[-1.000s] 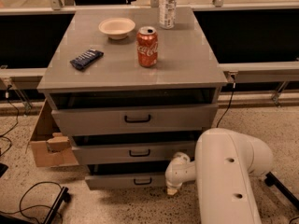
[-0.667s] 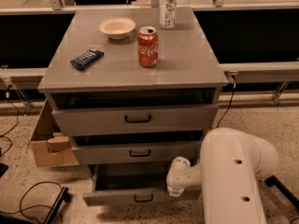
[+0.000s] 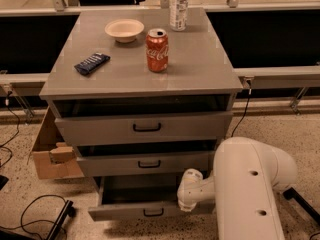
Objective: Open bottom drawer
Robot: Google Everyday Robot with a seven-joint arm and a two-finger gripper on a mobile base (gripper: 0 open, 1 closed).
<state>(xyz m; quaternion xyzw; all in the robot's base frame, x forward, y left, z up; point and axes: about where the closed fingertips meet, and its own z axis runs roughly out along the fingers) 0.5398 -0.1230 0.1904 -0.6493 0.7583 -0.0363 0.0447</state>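
The bottom drawer (image 3: pixel 125 213) of the grey cabinet stands pulled out toward me. Its short front panel carries a small black loop handle (image 3: pixel 153 212), and the plain grey tray (image 3: pixel 137 188) shows behind it. My gripper (image 3: pixel 187 202) is at the right end of this drawer's front, low beside the cabinet, at the end of the white wrist (image 3: pixel 192 186). The big white arm housing (image 3: pixel 250 189) fills the lower right and hides the cabinet's bottom right corner.
The top drawer (image 3: pixel 145 128) and the middle drawer (image 3: pixel 149 163) are each slightly ajar. On the cabinet top are a red cola can (image 3: pixel 157 50), a white bowl (image 3: pixel 124 30), a bottle (image 3: pixel 178 4) and a blue packet (image 3: pixel 92 63). A cardboard box (image 3: pixel 52 154) and cables (image 3: pixel 30 209) lie at the left.
The bottom drawer has slid out toward me from nearly closed to well open. My gripper and wrist have drawn back with its front.
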